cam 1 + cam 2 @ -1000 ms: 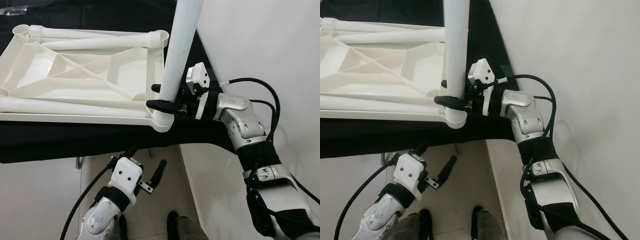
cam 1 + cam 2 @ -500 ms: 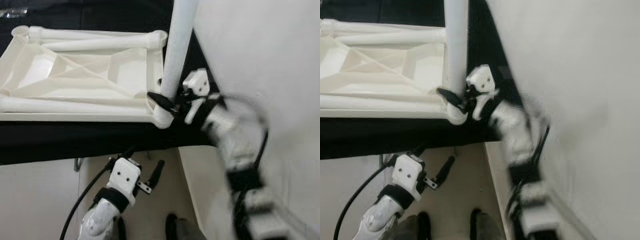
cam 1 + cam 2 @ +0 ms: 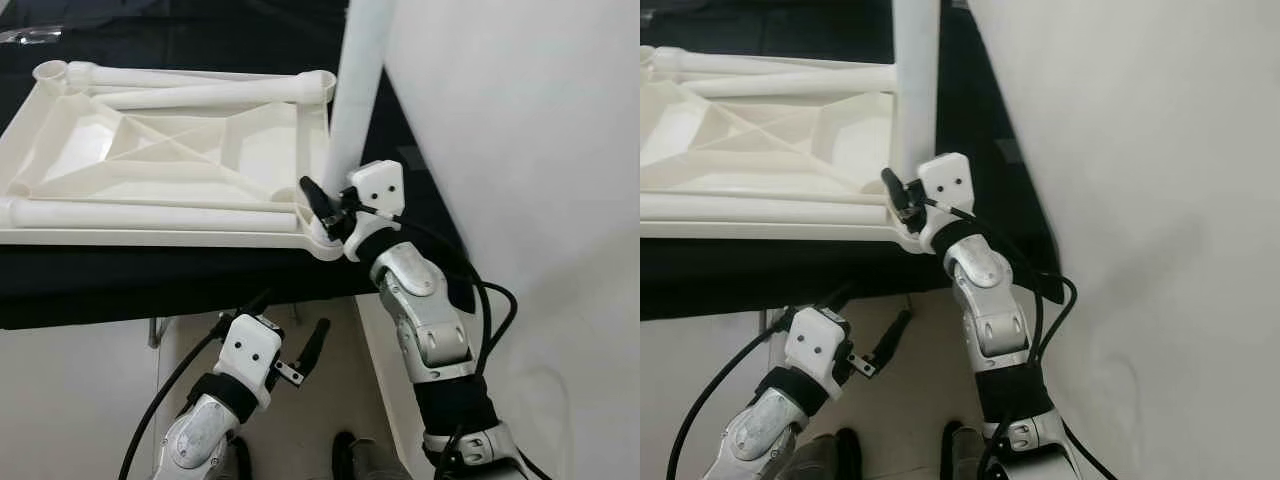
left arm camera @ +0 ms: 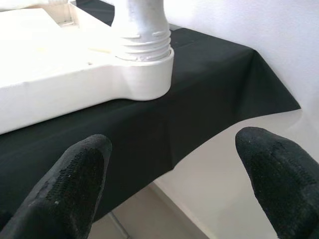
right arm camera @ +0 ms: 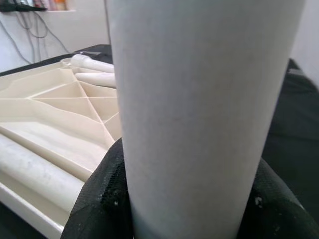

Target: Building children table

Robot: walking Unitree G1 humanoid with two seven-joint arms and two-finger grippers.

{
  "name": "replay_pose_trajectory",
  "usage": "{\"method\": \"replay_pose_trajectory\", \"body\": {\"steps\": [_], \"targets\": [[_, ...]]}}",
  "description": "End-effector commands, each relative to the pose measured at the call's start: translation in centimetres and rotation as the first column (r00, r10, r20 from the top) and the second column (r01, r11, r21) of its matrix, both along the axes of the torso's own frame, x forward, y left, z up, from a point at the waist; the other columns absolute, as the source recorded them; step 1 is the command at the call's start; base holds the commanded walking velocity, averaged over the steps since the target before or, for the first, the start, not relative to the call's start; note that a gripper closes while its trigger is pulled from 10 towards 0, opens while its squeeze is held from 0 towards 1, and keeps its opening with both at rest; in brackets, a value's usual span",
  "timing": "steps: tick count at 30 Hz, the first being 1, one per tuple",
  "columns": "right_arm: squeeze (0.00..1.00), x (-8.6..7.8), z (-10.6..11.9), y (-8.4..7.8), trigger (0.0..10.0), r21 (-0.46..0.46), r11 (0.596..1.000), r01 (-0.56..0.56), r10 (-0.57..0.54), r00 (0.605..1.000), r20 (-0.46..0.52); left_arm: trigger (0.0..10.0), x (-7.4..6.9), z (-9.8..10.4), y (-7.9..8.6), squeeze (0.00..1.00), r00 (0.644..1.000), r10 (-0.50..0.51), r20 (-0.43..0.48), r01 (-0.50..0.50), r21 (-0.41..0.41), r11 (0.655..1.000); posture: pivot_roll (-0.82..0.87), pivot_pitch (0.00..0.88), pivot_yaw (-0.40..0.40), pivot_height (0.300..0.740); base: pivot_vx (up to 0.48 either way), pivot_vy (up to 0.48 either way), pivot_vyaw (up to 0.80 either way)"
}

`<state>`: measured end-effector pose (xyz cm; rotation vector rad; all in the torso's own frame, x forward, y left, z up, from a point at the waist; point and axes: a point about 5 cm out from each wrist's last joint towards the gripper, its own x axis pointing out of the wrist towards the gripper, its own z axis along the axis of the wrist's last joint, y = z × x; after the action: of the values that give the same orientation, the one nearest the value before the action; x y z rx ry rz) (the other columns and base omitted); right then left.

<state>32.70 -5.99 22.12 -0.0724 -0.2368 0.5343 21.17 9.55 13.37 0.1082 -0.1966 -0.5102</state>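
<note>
While the right gripper (image 3: 325, 205) clamps the upright white table leg (image 3: 357, 90) near its base, the leg stands in the corner socket of the upturned cream tabletop (image 3: 160, 170); the left gripper (image 3: 290, 335) hangs open below.

— Right arm? Raised, elbow bent, silver forearm angled up and inward, right gripper (image 3: 322, 206) at the near right corner, black fingers (image 5: 99, 209) closed either side of the upright table leg (image 3: 352, 110).

— And the left? Hanging low, left gripper (image 3: 292, 345) pointing forward, fingers (image 4: 70, 184) spread well apart, gripping nothing.
</note>
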Motion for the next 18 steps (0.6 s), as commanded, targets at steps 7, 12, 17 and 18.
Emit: {"method": "replay_pose_trajectory", "body": {"steps": [7,12,17,18], "targets": [[1.00,-0.6,1.3,1.1,10.0,0.045,0.954,-0.297,0.298,0.955,-0.001,10.0,-0.2,-0.6,-0.1,0.00,1.000,-0.003,-0.028,0.004,0.014,1.000,0.03,0.274,-0.084,0.740,0.000,0.000,0.00],[0.00,-0.5,2.4,0.3,10.0,-0.279,0.751,-0.598,0.627,0.779,0.016,10.0,0.0,-0.6,-0.1,0.00,1.000,-0.002,-0.027,0.002,0.012,1.000,0.03,0.272,-0.085,0.740,0.000,0.000,0.00],[0.00,0.7,2.9,-0.9,10.0,-0.268,0.645,-0.716,0.726,0.683,-0.077,10.0,0.0,-0.7,-0.1,0.00,1.000,-0.003,-0.029,0.003,0.012,1.000,0.03,0.268,-0.086,0.740,0.000,0.000,0.00],[0.00,0.8,3.0,-1.0,10.0,-0.263,0.642,-0.720,0.730,0.679,-0.079,10.0,0.0,-0.7,-0.1,0.00,1.000,-0.003,-0.029,0.003,0.013,1.000,0.03,0.268,-0.086,0.740,0.000,0.000,0.00]]}}
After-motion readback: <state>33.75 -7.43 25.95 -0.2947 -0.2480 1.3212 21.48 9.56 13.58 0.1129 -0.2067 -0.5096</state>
